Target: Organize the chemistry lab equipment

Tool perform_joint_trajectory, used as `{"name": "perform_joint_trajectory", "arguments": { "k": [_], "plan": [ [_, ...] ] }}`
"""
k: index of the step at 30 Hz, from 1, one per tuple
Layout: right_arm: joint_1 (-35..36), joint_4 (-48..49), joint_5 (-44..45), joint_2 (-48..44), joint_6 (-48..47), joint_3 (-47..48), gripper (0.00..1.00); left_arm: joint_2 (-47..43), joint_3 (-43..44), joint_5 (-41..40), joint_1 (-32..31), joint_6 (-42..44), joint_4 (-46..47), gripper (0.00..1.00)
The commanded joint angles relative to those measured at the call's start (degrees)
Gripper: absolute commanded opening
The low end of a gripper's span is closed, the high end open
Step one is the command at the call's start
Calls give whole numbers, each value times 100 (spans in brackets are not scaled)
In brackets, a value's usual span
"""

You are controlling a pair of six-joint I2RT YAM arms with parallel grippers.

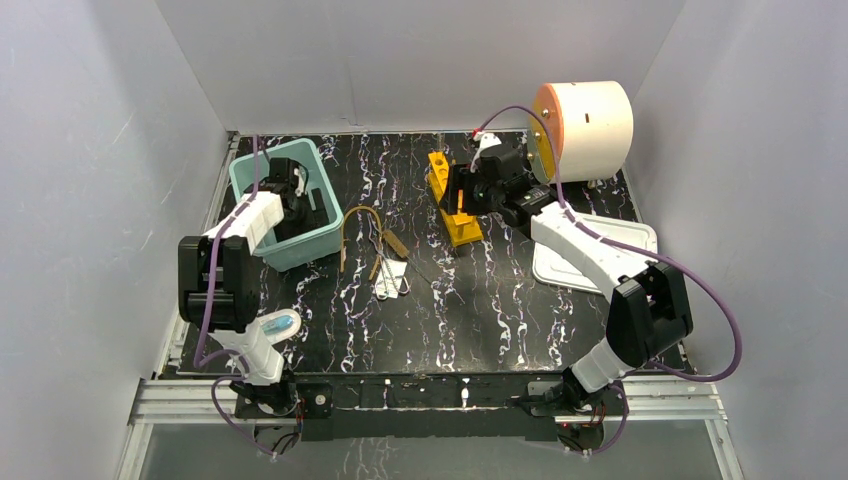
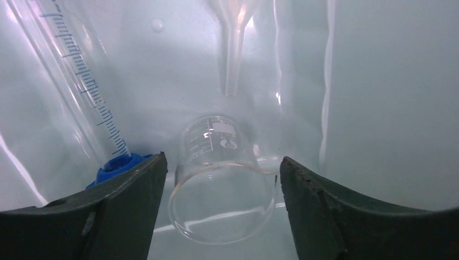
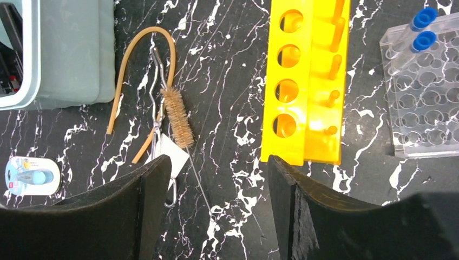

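Inside far-left bin [image 2: 379,81], my left gripper [image 2: 223,158] spread astride beaker [image 2: 222,195], seemingly delivered; right gripper [image 3: 217,158] spread wide over yellow rack [image 3: 311,146], my next grasp.

A yellow rack [image 3: 311,81], an amber tube [image 3: 157,29], a teal bin [image 1: 300,250] — on a black tabletop [image 1: 480,310], white-veined — perhaps marble print.

From high behind the near edge, our top external camera looks down and forward across the black marbled table [image 1: 500,310]. Our left wrist camera sits close inside the teal bin [image 1: 312,245]. Our right wrist camera looks down, sharing the yellow rack [image 3: 311,108] and the bin's edge with the overhead view.
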Motion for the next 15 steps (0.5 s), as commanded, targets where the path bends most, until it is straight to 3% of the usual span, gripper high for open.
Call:
{"name": "perform_joint_trajectory", "arguments": {
  "k": [1,9,15],
  "plan": [
    [93,-33,82,-3,-30,471,72,-375,475,-45,7,-11,-313,78],
    [531,-123,217,85,-473,623,73,-945,1118,-200,29,-43,-813,97],
    [1188,-371,531,428,-872,707,73,-1550,1500,-74,34,-9,-1002,98]
  ]
}}
